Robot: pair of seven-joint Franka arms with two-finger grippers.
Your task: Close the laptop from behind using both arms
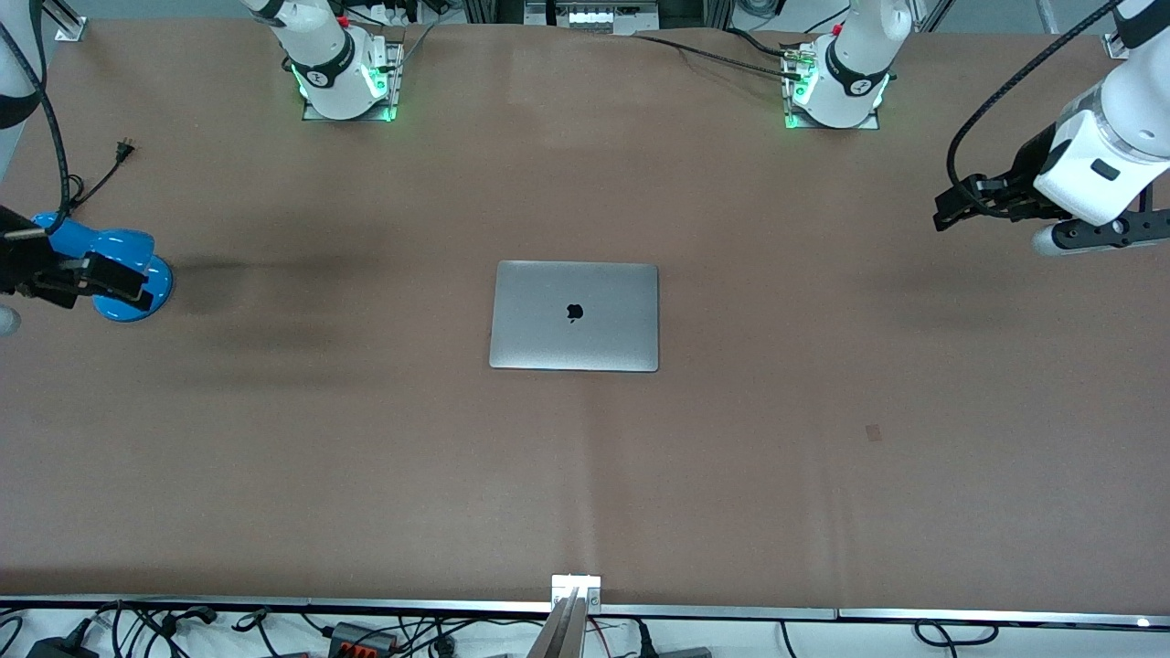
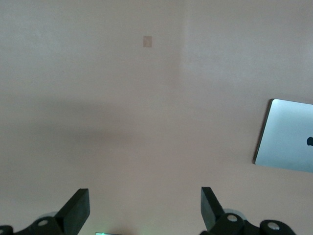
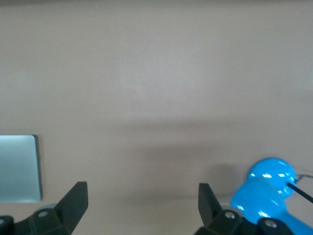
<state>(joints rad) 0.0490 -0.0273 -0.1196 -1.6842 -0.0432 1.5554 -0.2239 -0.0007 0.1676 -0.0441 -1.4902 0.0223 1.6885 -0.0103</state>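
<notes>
counter [image 1: 823, 475]: brown, wide | laptop [image 1: 574, 315]: lay shut, flat, mid-counter, logo up | blue lamp [image 1: 119, 270]: sat at right arm's end | black plug [image 1: 125, 146]: lay near it, farther from the camera

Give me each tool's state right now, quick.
Left tool: open, holding nothing, over bare table toward the left arm's end.
Right tool: open, holding nothing, over the glossy blue plastic lamp.
</notes>
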